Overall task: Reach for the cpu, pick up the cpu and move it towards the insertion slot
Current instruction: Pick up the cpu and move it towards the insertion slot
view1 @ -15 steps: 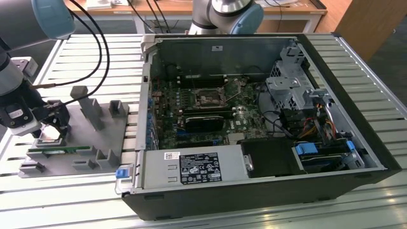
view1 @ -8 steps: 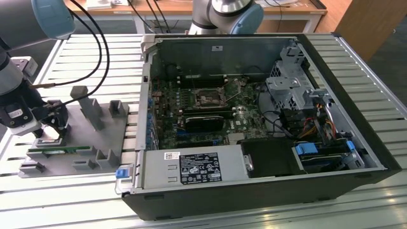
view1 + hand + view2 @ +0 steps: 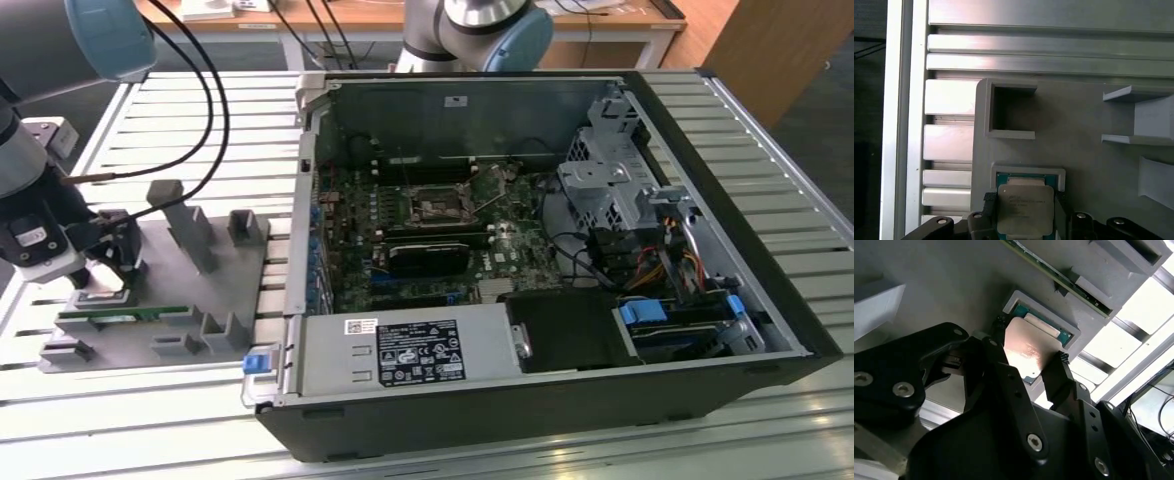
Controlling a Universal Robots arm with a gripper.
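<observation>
Tool reaches down onto the grey tray at the exterior view's left.
Its fingers clamp two opposite edges of the cpu, apparently just above its square recess; the insertion slot lies well apart inside the computer case.

In the second wrist view the hand hides two edges of the cpu; the first wrist view's border crops another.
</observation>
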